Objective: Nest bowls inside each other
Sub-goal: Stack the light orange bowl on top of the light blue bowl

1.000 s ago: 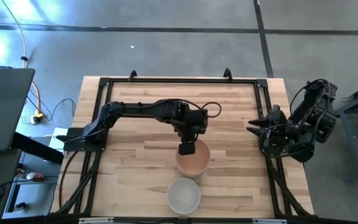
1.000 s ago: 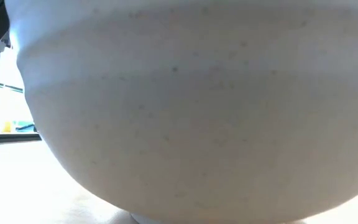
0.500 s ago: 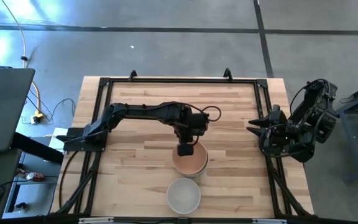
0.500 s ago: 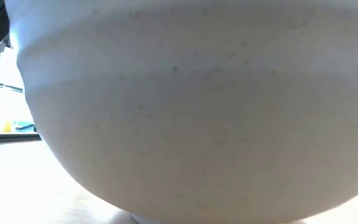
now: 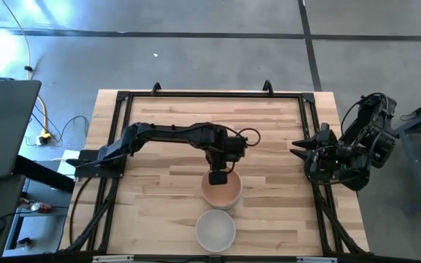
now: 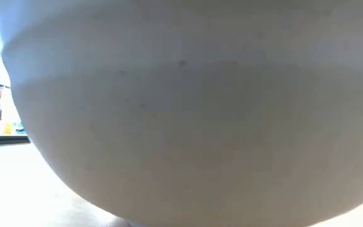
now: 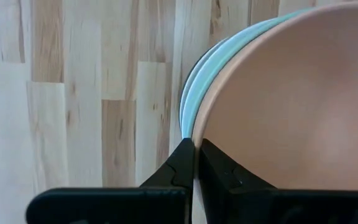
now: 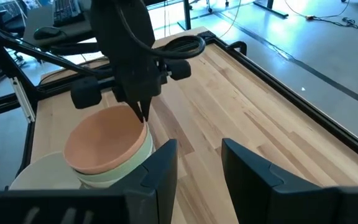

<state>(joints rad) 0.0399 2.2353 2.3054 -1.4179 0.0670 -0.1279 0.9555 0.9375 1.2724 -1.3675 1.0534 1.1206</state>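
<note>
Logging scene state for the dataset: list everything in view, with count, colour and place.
peach bowl: one, peach-orange, top of the nested stack at table centre.
mint bowl: one, mint green, directly under the peach bowl; further rims beneath, count unclear.
white bowl: one, white, alone near the front edge, fills the low view.
table: one, light wood with black frame.
desk: one, dark, left of the table.
left tool: shut on the peach bowl's rim.
right tool: open, parked at the table's right edge.
</note>
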